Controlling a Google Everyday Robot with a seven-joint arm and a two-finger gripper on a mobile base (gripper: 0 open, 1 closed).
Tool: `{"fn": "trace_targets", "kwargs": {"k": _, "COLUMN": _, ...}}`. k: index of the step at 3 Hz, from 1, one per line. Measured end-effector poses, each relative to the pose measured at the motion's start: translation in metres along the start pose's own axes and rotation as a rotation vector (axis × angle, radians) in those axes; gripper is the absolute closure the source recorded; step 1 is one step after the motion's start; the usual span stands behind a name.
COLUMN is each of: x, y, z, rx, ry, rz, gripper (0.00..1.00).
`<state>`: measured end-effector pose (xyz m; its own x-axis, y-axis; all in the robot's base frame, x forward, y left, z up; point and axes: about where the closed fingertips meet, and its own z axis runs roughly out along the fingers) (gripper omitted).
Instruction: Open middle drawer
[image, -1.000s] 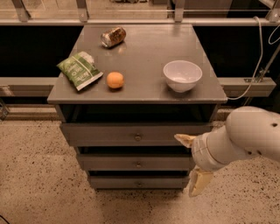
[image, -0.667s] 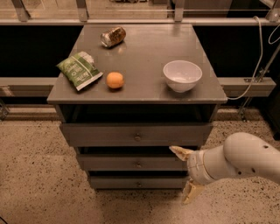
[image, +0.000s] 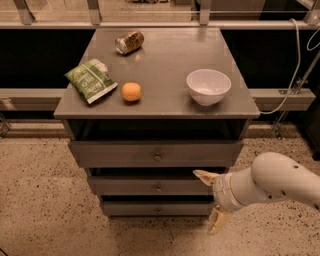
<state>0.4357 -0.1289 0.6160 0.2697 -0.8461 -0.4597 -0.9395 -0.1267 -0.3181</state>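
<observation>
Under the bench (image: 165, 65) the middle drawer (image: 125, 186) is seen shut, second of three fronts | gripper (image: 212, 200) is held at its right end, fingers (image: 205, 176) spread, nothing pinched | knob (image: 158, 188) is found left of the fingers

Grey wooden cabinet (image: 165, 60): flat matt grey all over, top and fronts alike. The middle grey wooden drawer front (image: 125, 186) is the same grey, with a small dull metal knob.

On top:
- green crinkled snack bag (image: 91, 80), white print
- round orange fruit (image: 131, 91)
- plain white ceramic bowl (image: 208, 86)
- brown mottled can (image: 129, 42), silvery end

Cream-tan two-finger gripper (image: 205, 201) sits right of the lower drawers, fingers spread. Glossy white arm (image: 280, 182) has small dark dots. Speckled floor (image: 40, 200): beige with dark flecks.
</observation>
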Motion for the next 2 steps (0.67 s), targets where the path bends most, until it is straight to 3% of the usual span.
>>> {"fn": "trace_targets", "kwargs": {"k": 2, "x": 0.044, "y": 0.030, "z": 0.045, "rx": 0.014, "ry": 0.001, "rz": 0.032, "gripper": 0.00}}
